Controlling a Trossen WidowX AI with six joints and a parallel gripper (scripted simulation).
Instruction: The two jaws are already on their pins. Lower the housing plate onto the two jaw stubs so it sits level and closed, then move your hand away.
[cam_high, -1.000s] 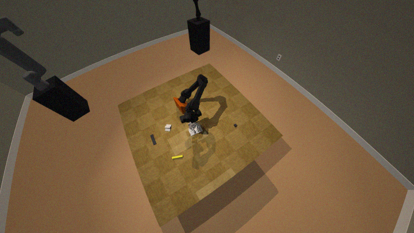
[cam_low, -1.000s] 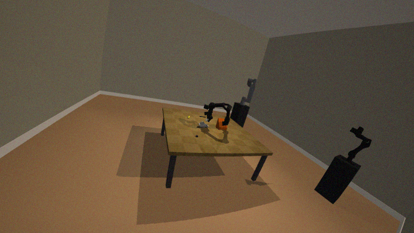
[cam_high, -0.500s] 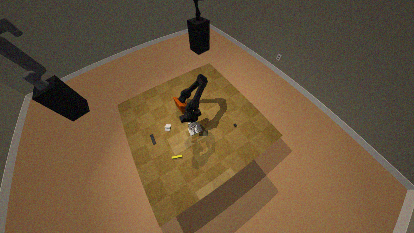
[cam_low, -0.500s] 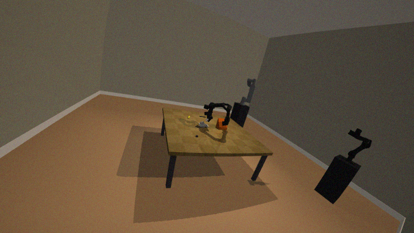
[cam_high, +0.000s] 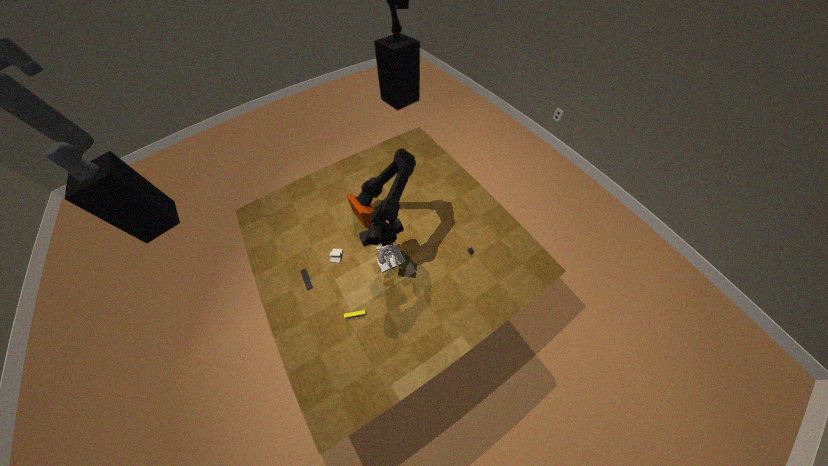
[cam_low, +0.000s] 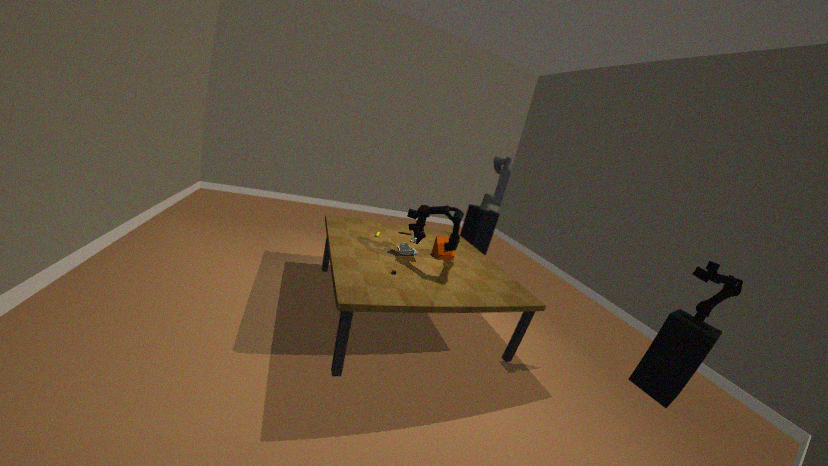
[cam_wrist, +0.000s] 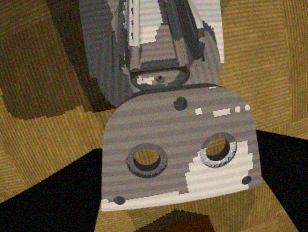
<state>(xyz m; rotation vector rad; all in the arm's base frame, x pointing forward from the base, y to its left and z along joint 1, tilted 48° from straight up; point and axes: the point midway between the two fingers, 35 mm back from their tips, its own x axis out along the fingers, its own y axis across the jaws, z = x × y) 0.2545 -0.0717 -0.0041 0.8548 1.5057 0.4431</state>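
Note:
The housing plate (cam_wrist: 175, 122) is grey with two round holes and three small dark holes. It fills the lower middle of the wrist view and shows as a small pale patch in the exterior view (cam_low: 413, 239). My gripper (cam_wrist: 176, 147) is shut on it, with a black finger at its left and right edges. The grey-white jaw assembly (cam_high: 389, 258) (cam_low: 406, 249) (cam_wrist: 210, 65) rests on the table, partly beyond the plate in the wrist view. In the exterior view the plate hangs above and to the right of the assembly. The pins and stubs cannot be made out clearly.
A small white block (cam_high: 336, 255), a dark flat bar (cam_high: 307, 279) and a yellow bar (cam_high: 354, 314) (cam_low: 377, 234) lie on the table. A small dark cube (cam_high: 470, 250) (cam_low: 393, 272) lies on the other side of the assembly. An orange block (cam_high: 360, 210) (cam_low: 443, 247) stands at the arm's base.

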